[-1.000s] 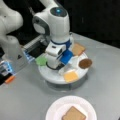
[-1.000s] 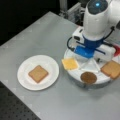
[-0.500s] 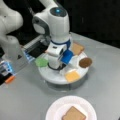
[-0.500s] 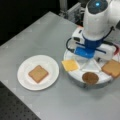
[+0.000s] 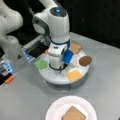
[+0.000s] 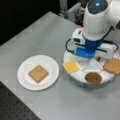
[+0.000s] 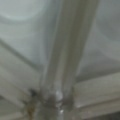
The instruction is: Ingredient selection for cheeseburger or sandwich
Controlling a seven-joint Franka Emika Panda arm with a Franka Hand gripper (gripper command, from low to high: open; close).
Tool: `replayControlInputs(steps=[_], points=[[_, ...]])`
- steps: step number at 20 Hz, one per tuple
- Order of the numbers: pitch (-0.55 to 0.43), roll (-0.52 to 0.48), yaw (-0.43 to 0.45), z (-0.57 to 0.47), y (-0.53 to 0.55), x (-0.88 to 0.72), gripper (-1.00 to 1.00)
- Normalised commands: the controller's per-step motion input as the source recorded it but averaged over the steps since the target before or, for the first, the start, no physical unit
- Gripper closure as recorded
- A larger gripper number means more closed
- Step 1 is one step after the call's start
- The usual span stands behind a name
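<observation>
Two toast squares are showing: one is lying on the white plate (image 6: 23,81) in both front views (image 6: 38,73), alone there, and the other is sitting on the round divided tray (image 6: 75,77) toward a front view's right (image 6: 113,66). One yellow cheese square (image 6: 71,66), one dark-brown patty (image 6: 93,77) and one green lettuce piece (image 5: 41,64) are also lying on the tray, each in its own section; no tomato disc is showing. The gripper (image 5: 57,65) is reaching down over the tray's middle, nearest the cheese and the lettuce, and whether its jaws are open or holding anything cannot be told. The wrist view is showing only white tray ribs close up. Compared with half a second ago, the arm is standing in much the same place, but the pieces have shifted round with the turning tray.
</observation>
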Motion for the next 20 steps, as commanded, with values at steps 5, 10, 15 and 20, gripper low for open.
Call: replayControlInputs(steps=[5, 10, 15, 20], points=[[-0.122, -0.015, 0.321, -0.11, -0.18, -0.23, -1.0], [-0.117, 0.002, 0.283, -0.1, -0.17, -0.23, -1.0], [-0.077, 0.063, 0.255, -0.09, -0.15, -0.21, -1.0], [-0.087, 0.052, 0.232, -0.08, -0.1, -0.18, -1.0]])
